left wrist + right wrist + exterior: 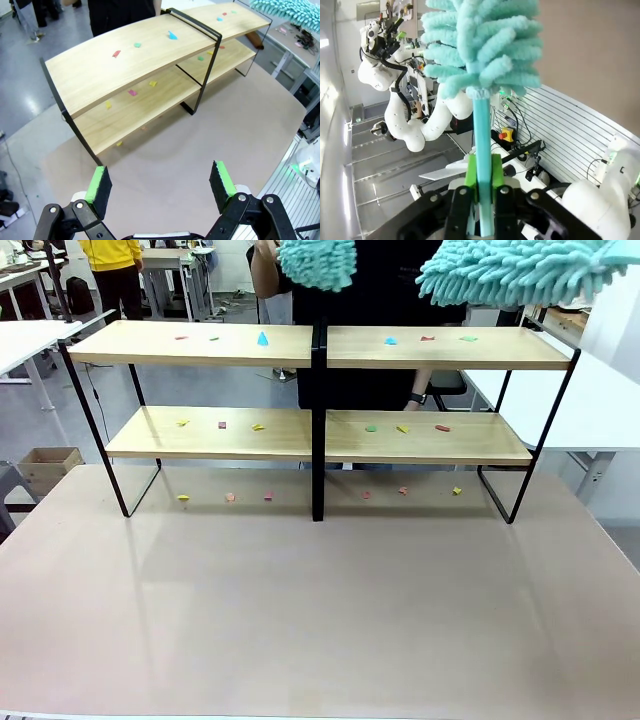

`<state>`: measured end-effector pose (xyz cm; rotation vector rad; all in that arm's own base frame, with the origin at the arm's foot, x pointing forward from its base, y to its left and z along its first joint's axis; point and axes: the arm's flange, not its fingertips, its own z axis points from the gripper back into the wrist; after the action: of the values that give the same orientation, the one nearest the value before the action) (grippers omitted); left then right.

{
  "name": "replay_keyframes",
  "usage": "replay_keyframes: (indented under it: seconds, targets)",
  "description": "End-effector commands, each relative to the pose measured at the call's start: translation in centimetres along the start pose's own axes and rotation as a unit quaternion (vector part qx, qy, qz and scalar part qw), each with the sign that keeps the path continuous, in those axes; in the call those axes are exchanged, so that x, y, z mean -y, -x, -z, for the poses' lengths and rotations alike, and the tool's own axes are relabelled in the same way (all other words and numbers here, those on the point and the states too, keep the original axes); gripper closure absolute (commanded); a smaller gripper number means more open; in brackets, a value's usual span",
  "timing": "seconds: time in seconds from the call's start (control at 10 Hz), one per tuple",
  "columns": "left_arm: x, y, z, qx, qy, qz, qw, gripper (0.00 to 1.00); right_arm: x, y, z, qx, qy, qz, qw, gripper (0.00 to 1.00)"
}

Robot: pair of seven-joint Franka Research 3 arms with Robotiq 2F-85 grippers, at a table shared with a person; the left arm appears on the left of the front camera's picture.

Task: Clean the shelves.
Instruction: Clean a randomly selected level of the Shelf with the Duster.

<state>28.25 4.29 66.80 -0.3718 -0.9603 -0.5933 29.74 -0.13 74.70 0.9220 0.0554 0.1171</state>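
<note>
Our right claw [482, 170] is clamped tight on the thin turquoise handle of a duster [480, 50], its green pads pressed flat on either side, with the fluffy head standing straight up past the fingers. Our left claw [161, 182] is spread wide and holds nothing, hanging above the bare beige worktop [320, 620] and looking down at the left end of the shelves [200, 343]. The shelves stand across the far part of the worktop: two long pale wooden boards on a thin black frame with a black post in the middle. Small coloured scraps [262, 338] dot both boards on either side of the post, and more lie on the worktop under the lower board. From the front, the duster's head hangs above the right end of the top board, apart from the wood. A second fluffy head [318, 262] shows near the top middle; we cannot tell what holds it. A person in dark clothes [380, 300] stands just behind the shelves. We judge the sweeping not yet begun, with the tool raised and ready. The next move calls for lowering the head onto the top board and brushing the scraps along it, clear of the post and the person
</note>
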Motion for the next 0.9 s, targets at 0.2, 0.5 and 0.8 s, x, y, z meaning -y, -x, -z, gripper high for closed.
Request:
replay_keyframes:
  seconds: [0.2, 0.5, 0.8]
  targets:
    - [0.0, 0.1, 0.0, 0.001, 0.001, -0.001, 1.0, 0.0, -1.7, 2.6, -2.2, -0.019, -0.002, -0.069, 0.997, 0.87]
    - [0.0, 0.1, 0.0, 0.001, 0.001, -0.001, 1.0, 0.0, -8.7, 3.4, -0.4, -0.048, 0.072, -0.163, 0.983, 0.87]
    - [0.0, 0.1, 0.0, 0.001, 0.001, -0.001, 1.0, 0.0, -12.8, -4.2, 4.7, -0.116, 0.129, -0.189, 0.967, 0.87]
